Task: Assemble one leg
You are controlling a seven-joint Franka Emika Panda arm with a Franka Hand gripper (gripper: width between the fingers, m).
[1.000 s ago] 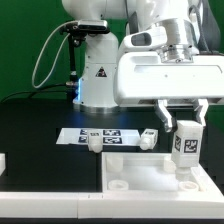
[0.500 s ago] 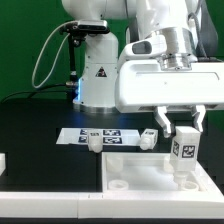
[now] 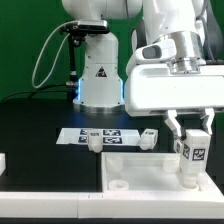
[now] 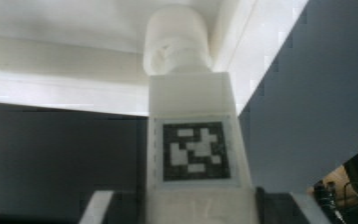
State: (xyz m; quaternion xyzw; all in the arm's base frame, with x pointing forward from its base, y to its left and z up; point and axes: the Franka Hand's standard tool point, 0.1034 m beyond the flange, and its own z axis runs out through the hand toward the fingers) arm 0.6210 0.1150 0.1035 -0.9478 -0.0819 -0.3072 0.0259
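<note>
My gripper [image 3: 190, 128] is shut on a leg [image 3: 192, 152], a chunky white post with a black-and-white tag on its side. I hold it upright over the far right part of the large flat white panel [image 3: 130, 168], its lower end at or just above the panel. In the wrist view the leg [image 4: 197, 120] runs away between my fingers toward the panel [image 4: 69, 60]. Two other legs [image 3: 92, 140] [image 3: 147, 138] lie on the black table behind the panel.
The marker board [image 3: 100, 133] lies flat behind the panel. A round hole [image 3: 119, 184] shows near the panel's front left. A white part [image 3: 2, 163] sits at the exterior view's left edge. The robot base [image 3: 98, 75] stands at the back.
My gripper with the leg has moved toward the exterior view's right and slightly down, along the panel's right part.
</note>
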